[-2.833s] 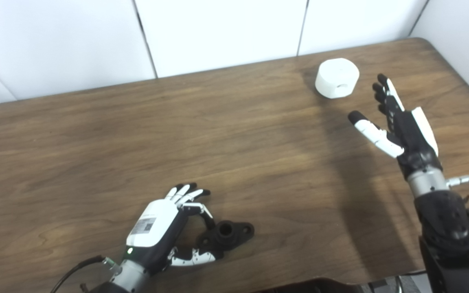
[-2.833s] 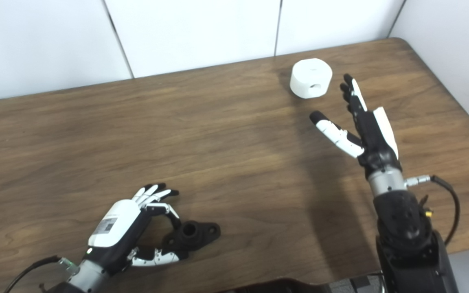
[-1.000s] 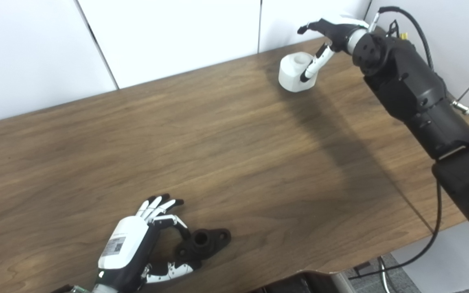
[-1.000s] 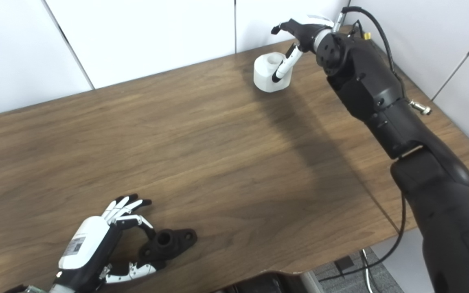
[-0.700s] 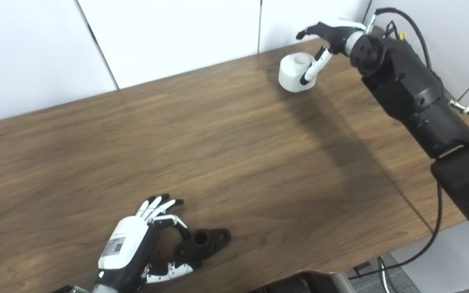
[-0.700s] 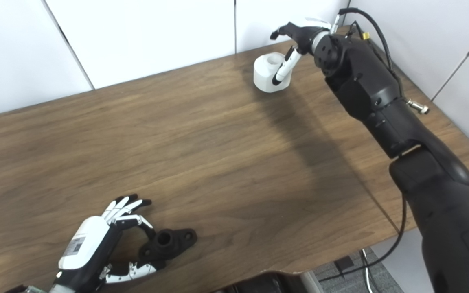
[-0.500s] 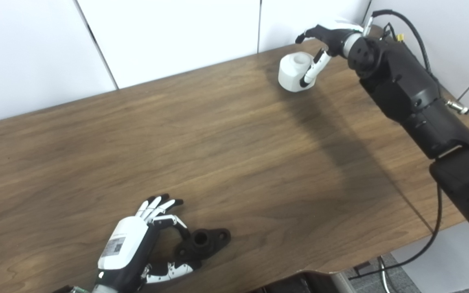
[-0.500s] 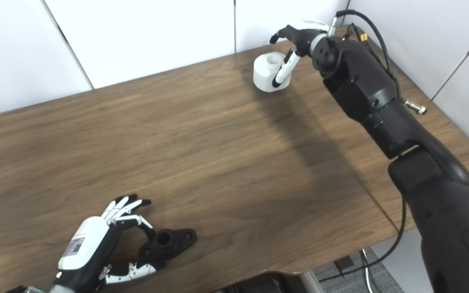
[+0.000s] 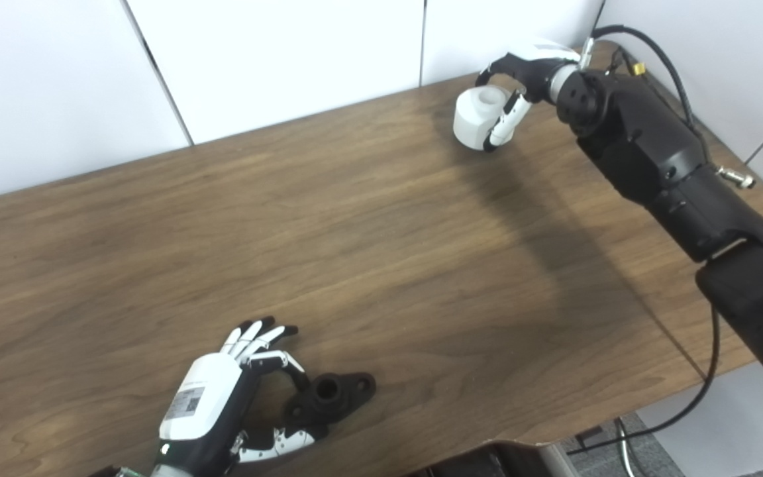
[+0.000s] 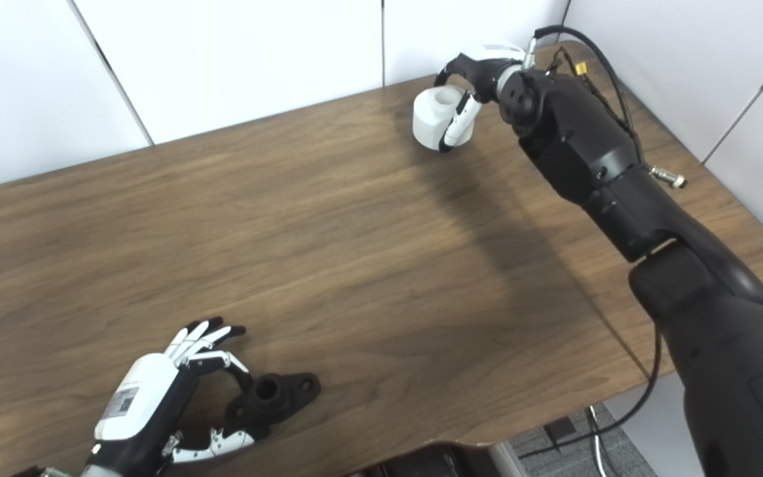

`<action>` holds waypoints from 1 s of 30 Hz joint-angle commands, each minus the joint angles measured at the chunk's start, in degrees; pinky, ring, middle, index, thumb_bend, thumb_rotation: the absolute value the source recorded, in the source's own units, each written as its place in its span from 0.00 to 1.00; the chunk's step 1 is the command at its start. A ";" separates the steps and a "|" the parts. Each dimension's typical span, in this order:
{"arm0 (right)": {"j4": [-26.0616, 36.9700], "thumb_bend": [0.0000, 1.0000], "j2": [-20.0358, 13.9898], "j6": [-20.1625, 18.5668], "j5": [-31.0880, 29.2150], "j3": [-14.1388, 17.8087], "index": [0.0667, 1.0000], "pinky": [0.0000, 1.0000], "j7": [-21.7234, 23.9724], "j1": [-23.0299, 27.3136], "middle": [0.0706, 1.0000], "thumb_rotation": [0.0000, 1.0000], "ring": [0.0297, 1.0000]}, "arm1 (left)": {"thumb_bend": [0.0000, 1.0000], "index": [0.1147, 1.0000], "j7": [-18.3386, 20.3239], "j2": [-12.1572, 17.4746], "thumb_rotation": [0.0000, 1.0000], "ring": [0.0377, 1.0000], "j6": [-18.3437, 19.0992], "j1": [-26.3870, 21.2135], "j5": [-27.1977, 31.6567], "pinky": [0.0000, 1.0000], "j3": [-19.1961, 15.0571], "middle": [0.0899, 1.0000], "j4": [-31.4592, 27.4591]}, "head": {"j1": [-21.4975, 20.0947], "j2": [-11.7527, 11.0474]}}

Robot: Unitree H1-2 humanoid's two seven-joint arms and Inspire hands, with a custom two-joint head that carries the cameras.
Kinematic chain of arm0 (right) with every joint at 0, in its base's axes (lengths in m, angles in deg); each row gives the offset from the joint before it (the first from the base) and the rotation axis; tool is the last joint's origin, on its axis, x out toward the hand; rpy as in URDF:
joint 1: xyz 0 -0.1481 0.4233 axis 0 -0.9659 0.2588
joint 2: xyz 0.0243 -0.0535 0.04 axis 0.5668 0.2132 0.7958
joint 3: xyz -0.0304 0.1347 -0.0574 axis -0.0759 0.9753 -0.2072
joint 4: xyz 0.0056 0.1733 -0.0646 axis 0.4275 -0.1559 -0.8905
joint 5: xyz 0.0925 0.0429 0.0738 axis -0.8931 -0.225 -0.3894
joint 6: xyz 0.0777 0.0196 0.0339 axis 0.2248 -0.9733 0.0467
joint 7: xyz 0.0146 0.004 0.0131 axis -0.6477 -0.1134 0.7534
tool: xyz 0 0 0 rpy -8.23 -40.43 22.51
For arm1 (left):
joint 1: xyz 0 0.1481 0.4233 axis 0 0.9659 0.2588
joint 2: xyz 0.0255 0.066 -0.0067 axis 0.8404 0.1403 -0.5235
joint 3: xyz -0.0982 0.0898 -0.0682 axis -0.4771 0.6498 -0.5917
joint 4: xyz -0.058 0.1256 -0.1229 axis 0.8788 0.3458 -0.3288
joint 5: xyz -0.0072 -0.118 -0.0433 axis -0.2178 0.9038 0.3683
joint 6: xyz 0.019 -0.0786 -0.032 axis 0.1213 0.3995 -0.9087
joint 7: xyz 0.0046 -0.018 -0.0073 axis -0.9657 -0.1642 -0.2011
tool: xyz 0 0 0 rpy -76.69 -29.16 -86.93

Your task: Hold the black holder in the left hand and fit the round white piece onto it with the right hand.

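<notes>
Two hands are in view over a brown wooden table [image 9: 381,252]. At about 7 o'clock, near the front edge, the left hand [image 9: 222,397] is seen cupped beside the black holder [image 9: 332,394]. Its fingers [image 9: 259,331] are held partly spread, and its thumb [image 9: 282,440] is laid along the holder's near side. Whether the holder is actually clasped cannot be told; it is seen lying flat on the table with its round socket facing up and a flange with a hole at its right end.

Across the middle of the table nothing is noted except the long shadow cast by the right arm.

At about 1 o'clock, near the far edge, the round white piece [image 9: 477,119] is found, a short cylinder with a recess in its top. The right hand [image 9: 520,83] is curled around it from the right: the dark fingers are arched over its far side and the white thumb [image 9: 502,126] is pressed against its near right side. The piece is judged to be pinched, though contact on the far side is hidden and it cannot be told whether the piece has left the table.

The step in hand is judged to be the pick-up of the white piece. For the next move, a firm hold is to be confirmed, the piece is to be lifted and carried toward 7 o'clock, and the holder is to be gripped and raised so that the two can be aligned.
</notes>
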State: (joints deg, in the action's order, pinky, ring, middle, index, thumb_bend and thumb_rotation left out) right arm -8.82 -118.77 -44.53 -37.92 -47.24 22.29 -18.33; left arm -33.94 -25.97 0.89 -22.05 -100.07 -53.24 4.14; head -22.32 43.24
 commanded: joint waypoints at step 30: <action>1.31 0.53 -0.65 8.36 -0.90 4.61 0.45 0.89 -11.26 0.52 0.76 0.13 0.89 | 0.51 0.43 3.27 0.36 0.06 0.97 3.41 1.90 -0.95 0.97 0.36 0.88 -0.61 | 0.45 0.83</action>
State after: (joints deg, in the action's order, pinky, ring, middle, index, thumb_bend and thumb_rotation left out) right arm -8.59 -118.45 -38.30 -38.84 -43.93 13.61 -19.63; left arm -33.28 -26.33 2.16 -21.85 -100.63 -53.20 3.30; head -21.80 44.03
